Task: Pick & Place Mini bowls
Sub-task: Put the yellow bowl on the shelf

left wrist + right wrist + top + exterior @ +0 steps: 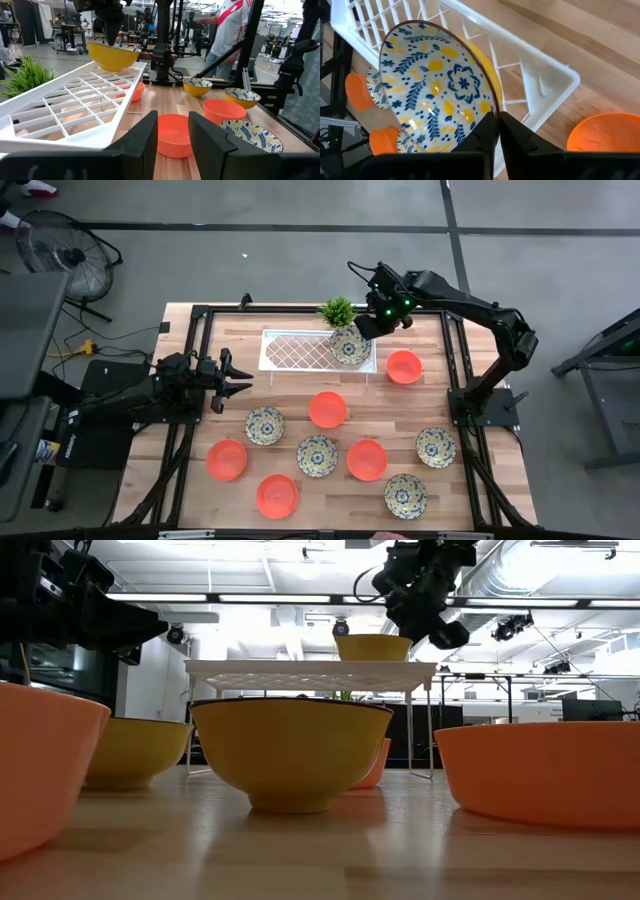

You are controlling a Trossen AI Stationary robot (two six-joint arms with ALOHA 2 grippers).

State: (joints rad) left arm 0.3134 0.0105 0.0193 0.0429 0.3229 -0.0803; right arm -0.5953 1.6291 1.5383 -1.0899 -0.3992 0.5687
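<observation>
A cream mini bowl [432,90] with a blue-and-yellow flower pattern stands on the right end of the white lattice tray [300,348], with my right gripper [498,127] shut on its rim. In the low view the bowl [372,647] rests by its foot on the raised tray top [300,668]. Several other mini bowls, orange [327,409] and patterned [264,425], stand on the table nearer the front. My left gripper [240,376] waits open at the table's left, level, with nothing between its fingers. My right gripper pinches the patterned bowl's rim [492,107] on the bowl's far right side, one finger [485,132] inside the bowl and the other [520,140] outside it. The fingers slant down from the table's far right. The bowl's foot rests on the tray's lattice.
A small green potted plant [338,310] stands just behind the tray, close to my right gripper. An orange bowl [404,366] sits to the right of the tray. Black frame rails [455,360] run along the table's sides. A person [227,30] stands beyond the table.
</observation>
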